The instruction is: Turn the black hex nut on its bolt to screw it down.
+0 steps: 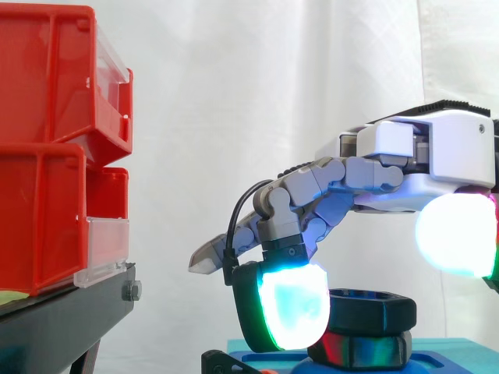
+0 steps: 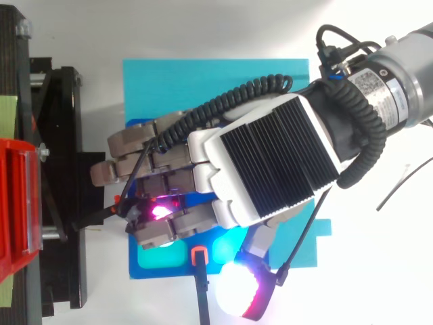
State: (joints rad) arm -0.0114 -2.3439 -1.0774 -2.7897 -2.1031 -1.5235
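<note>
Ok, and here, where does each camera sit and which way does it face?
Side view: beside the work at its height, looking level at the black nut; the hand reaches in from the right.
Top view: overhead, looking down on the blue plate; the hand's back and the arm show.
Shared: hand, blue plate, red bins.

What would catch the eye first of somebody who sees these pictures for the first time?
First, the hand coming in from the right of the side view, its fingers curled down over the black hex nut, with one bright cyan-white pad against the nut's left side. A second pad glows white near the right edge. After that, the red bins stacked at the left.
</note>
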